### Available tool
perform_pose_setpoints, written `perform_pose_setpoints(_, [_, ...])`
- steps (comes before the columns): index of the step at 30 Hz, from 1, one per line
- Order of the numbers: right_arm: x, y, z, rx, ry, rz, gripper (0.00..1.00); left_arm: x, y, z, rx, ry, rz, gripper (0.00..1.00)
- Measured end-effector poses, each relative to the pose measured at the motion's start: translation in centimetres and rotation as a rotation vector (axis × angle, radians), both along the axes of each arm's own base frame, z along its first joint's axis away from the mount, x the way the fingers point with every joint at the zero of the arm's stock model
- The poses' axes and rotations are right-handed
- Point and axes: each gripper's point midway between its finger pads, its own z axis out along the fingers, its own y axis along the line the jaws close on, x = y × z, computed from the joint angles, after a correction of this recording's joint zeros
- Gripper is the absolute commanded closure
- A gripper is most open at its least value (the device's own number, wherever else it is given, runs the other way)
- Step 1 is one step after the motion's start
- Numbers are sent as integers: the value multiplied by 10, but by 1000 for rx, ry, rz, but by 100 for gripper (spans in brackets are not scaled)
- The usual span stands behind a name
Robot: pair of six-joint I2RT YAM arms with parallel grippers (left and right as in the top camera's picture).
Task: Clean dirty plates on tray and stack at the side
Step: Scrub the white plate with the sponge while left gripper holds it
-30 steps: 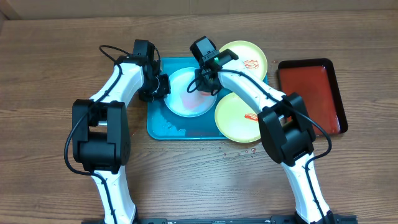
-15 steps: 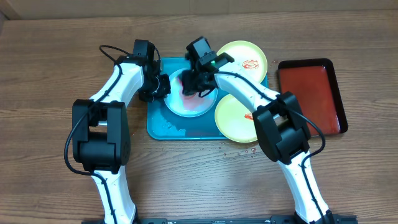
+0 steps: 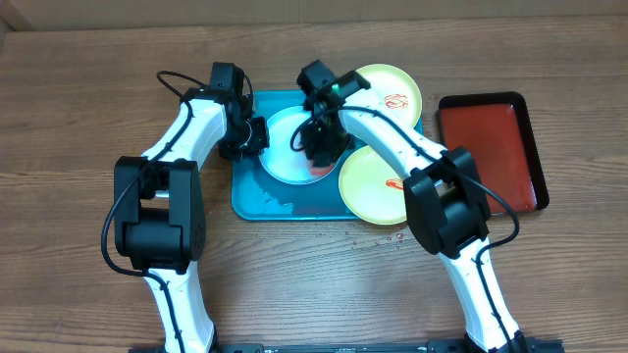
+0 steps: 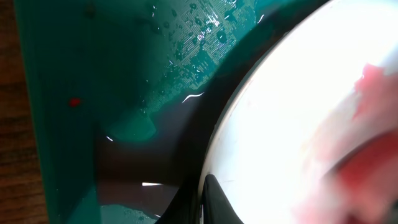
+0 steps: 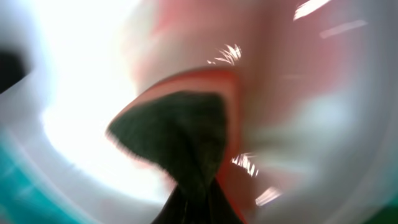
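A pale blue-white plate (image 3: 285, 152) lies on the turquoise tray (image 3: 257, 204). My left gripper (image 3: 247, 137) is shut on its left rim; the left wrist view shows the plate (image 4: 280, 124), the tray (image 4: 93, 62) and my gripper (image 4: 200, 208) pinching the rim. My right gripper (image 3: 322, 147) is shut on a dark green and orange-red sponge (image 5: 180, 134), pressed onto the plate's right part (image 5: 81, 74). A yellow-green plate (image 3: 391, 93) with a red smear sits at the tray's far right. Another yellow-green plate (image 3: 373, 186), also smeared, lies at the near right.
A red tray with a black rim (image 3: 491, 147) lies to the right of the turquoise tray. Water drops (image 3: 378, 238) dot the wooden table in front of the near plate. The turquoise tray's near part (image 3: 275, 201) is wet.
My right gripper swept the sponge left across the pale plate, then back toward its near right part. The left gripper has kept its hold on the rim.
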Motion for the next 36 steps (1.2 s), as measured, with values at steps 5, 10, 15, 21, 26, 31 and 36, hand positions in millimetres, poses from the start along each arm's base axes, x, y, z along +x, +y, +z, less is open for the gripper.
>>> perform_pose_setpoints(5, [34, -16, 1, -81, -146, -14, 96, 0, 0, 0, 0, -2, 0, 96])
perform_pose_setpoints(10, [52, -1, -12, -33, -203, -2, 96, 1, 0, 0, 0, -3, 0, 96])
perform_pose_setpoints(15, [54, 25, -12, 128, -175, 27, 96, 3, 3, 0, 3, -9, 6, 96])
perform_pose_setpoints(21, [23, 66, -10, 325, -44, 109, 96, 3, 3, 0, 3, -9, 6, 96])
perform_pose_setpoints(26, [-21, 77, -12, 333, 96, 168, 96, 3, 3, 0, 2, -9, 6, 96])
perform_pose_setpoints(31, [-30, 61, -16, 248, 139, 143, 96, 3, 3, 0, 2, -9, 6, 96])
perform_pose_setpoints(36, [-16, 26, -14, 66, 65, 86, 96, 3, 3, 0, 2, -9, 6, 96])
